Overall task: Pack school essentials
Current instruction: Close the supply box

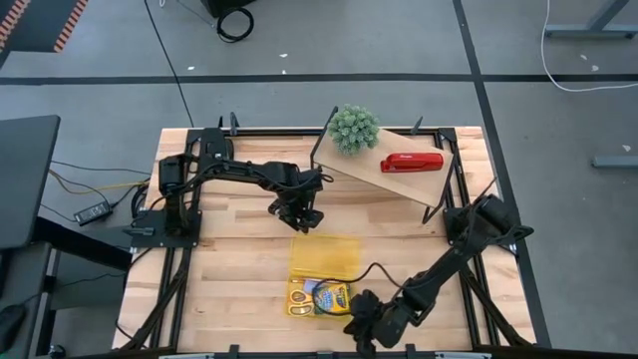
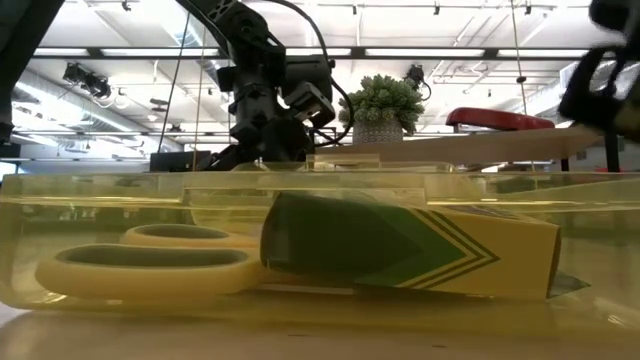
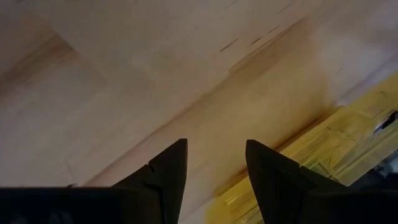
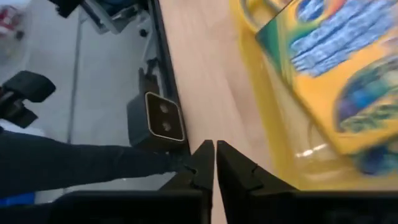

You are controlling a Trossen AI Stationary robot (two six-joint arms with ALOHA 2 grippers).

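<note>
Crayon box (image 1: 333, 296) and scissors (image 1: 299, 296) lie in the yellow case (image 1: 325, 254); light, rigid cardboard, best pinched across its edges. Left gripper (image 1: 298, 217) hovers open; right gripper (image 1: 365, 317) closed, empty.

Left claw (image 1: 297, 214) hangs spread; right claw (image 1: 365, 321) closed, empty.
</note>
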